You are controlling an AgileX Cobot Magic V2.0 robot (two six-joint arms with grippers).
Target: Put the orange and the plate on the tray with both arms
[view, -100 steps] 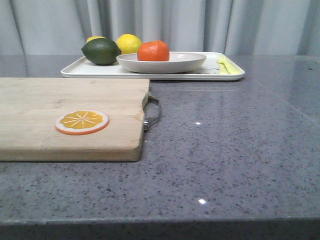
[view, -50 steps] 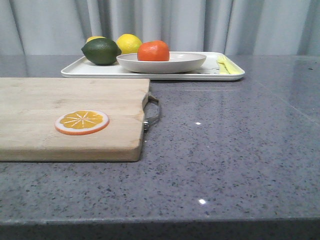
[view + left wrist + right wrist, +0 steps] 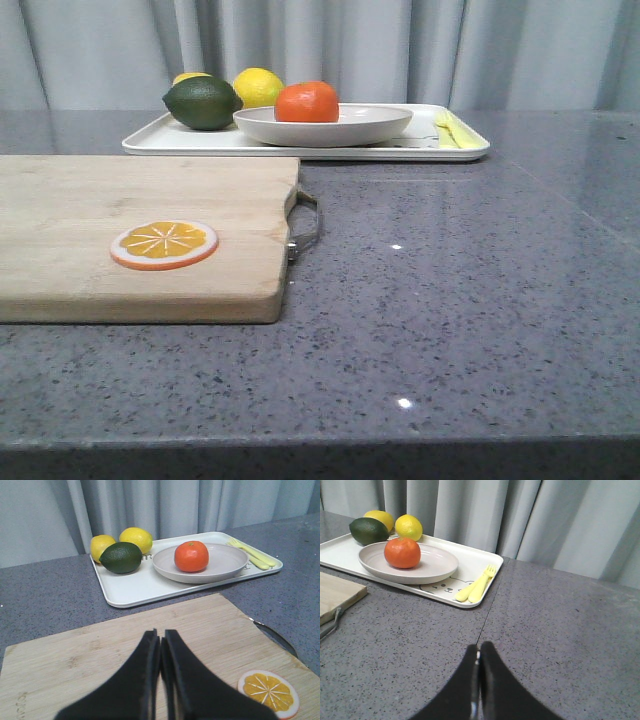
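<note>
Above the wooden cutting board (image 3: 100, 650) the left gripper (image 3: 160, 655) is seen pressed closed, nothing held between its fingers; over bare grey table (image 3: 560, 630) the right gripper (image 3: 479, 675) is likewise closed and empty; on the tray (image 3: 150, 140) the plate (image 3: 370, 125) is set, and the orange (image 3: 306, 102) is seated in it.

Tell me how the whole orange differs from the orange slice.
The orange is a whole, round, glossy orange-red fruit; the orange slice is a flat disc with a white rim and segment lines. The orange sits in the plate on the tray; the slice lies on the cutting board. Both are orange-coloured, and neither is held.
</note>
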